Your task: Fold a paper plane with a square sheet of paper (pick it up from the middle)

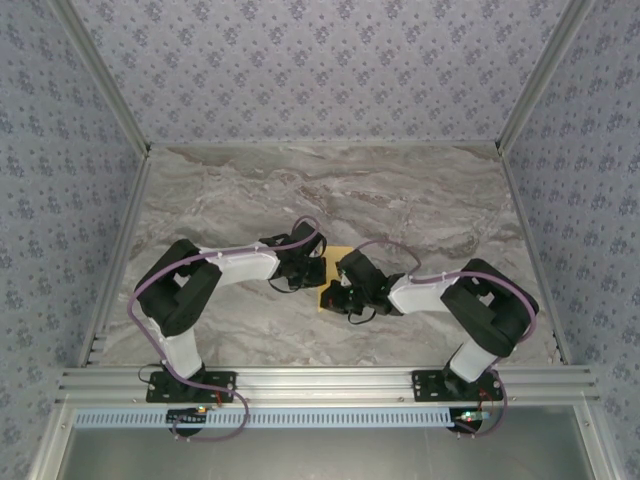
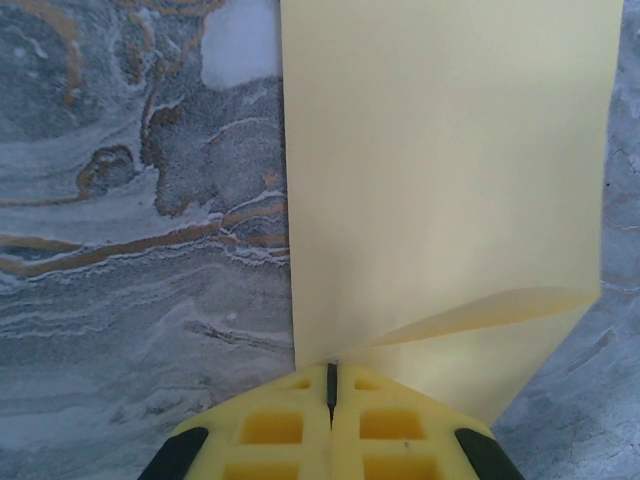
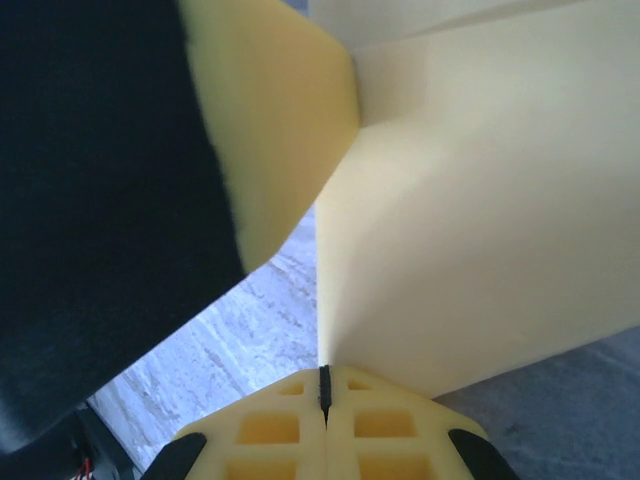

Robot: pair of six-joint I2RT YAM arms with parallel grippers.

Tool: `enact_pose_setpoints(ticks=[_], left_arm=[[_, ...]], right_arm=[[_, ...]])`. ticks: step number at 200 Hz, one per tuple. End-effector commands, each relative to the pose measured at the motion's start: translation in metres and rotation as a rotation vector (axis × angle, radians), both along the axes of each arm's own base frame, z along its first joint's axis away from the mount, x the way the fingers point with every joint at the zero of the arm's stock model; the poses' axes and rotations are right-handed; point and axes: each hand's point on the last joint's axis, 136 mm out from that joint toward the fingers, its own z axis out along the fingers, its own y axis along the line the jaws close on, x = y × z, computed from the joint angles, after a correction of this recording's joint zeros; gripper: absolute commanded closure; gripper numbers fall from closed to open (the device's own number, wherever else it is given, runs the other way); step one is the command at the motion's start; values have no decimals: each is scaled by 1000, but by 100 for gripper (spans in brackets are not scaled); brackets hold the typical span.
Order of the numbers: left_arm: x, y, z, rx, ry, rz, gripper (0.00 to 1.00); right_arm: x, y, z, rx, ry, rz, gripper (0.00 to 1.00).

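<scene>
Top view: left arm [image 1: 235,265] and right arm [image 1: 430,290] both reach inward and meet near the middle of the marble worktop [image 1: 400,190], a little toward the near edge. The square sheet of paper [image 1: 333,268] sits between the two wrists. From above I see only a pale yellow patch of it, partly covered by the black wrist hardware.

Left wrist view: left jaws are pressed together, with the yellow fingers [image 2: 270,430] meeting along a thin dark seam. The sheet [image 2: 440,170] runs away from that seam toward the top of the frame, and its near corner goes right into the seam, so I read this as a pinch on the paper's edge. The left side of the sheet is straight and clean. At the lower right a flap curls up and over, leaving a soft rounded fold rather than a sharp crease. Grey veined marble shows on both sides.

Right wrist view: right jaws are also pressed together, the fingers [image 3: 390,430] closed on a dark seam. The sheet [image 3: 480,250] rises out of the seam, up and to the right, bowed rather than flat. It looks pinched here too. The left arm's yellow finger pad [image 3: 270,120] and its dark body [image 3: 90,200] crowd the upper left, with the pad touching the paper at the top. Marble shows in the gap below them.

I can't tell whether any part of the sheet rests on the worktop.
</scene>
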Motion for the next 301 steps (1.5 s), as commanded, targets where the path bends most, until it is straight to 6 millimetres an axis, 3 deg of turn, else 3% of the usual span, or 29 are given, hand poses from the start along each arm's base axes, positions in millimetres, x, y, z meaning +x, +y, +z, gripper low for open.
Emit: enact_pose_setpoints(ticks=[1,67,133,159,177,195,236,271,301], left_arm=[[-18,34,-39,156,67,22,100],[-17,35,-37,161,63,24,100],[-16,34,-36,161,61,24,100],[-16,35,-36,163,61,24,100],[-16,34,-35,161,59,22,100],[-15,33,-33,159,55,14,100],[-12,28,-28,149,42,-8,100],[-9,22,-22,131,33,-29,100],[-6,16,-13,114,15,-60,100]], right_arm=[[-4,2,-11,-29,29,0,100],[-1,13,18,43,-29,20,100],[-12,11,-10,1,35,21,100],[-11,11,-3,13,21,24,100],[-3,6,13,29,-18,5,100],[8,-12,26,11,-63,-38,100],[42,-56,26,-32,-67,-146,100],[64,-57,30,-31,-74,-149,100],[66,-54,14,-46,-35,-143,100]])
